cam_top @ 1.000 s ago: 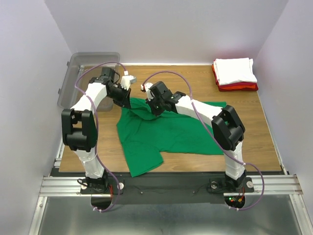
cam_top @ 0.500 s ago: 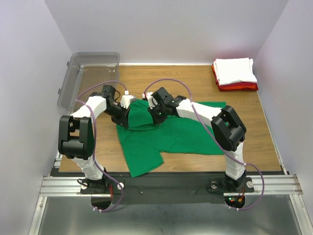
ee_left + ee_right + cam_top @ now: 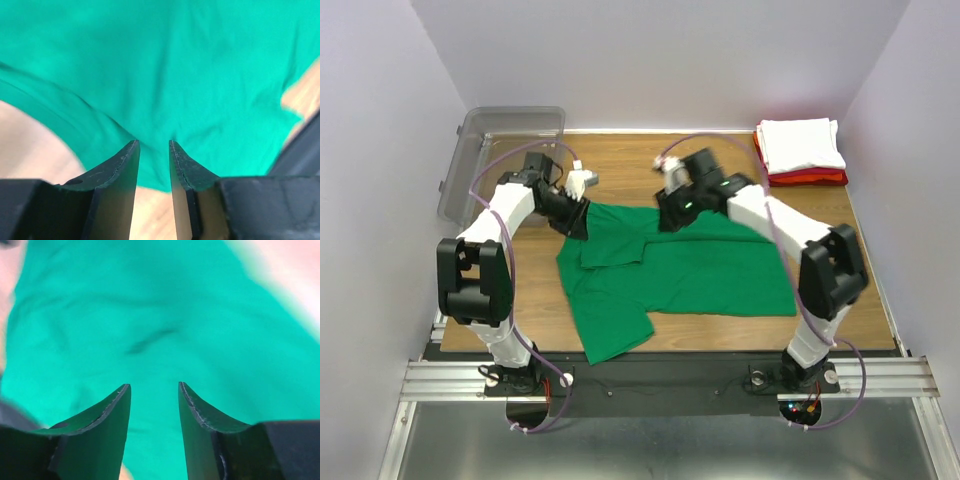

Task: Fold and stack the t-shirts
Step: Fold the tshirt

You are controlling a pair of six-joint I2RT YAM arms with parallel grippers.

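A brown wooden table (image 3: 720, 165) is taken up mostly by a bright green cotton t-shirt (image 3: 700, 275), which is laid out flat with one sleeve pointed toward the arm bases. At the far-left part of this green shirt a flap is doubled over onto the body, so a first fold is judged to be made and the rest not yet done. Beyond the green shirt's far-left corner a clear grey plastic bin (image 3: 470, 160) is stood; no part in the fold is expected of it. Well apart from the green shirt, to its far right, a folded white t-shirt (image 3: 802, 143) is stacked on a folded red t-shirt (image 3: 810, 179), presumably as the pile onto which the green one is to be added.

The left gripper (image 3: 153, 144) is held over the green shirt's far-left edge, jaws parted narrowly with nothing between them. The right gripper (image 3: 154, 386) is held over the shirt's far edge, jaws somewhat wider and likewise empty.

The red shirt is mostly covered, with only its edges shown. Both wrist views are blurred, and whether the fingertips touch the cloth cannot be told. From above, the fingertips are masked by the wrists.
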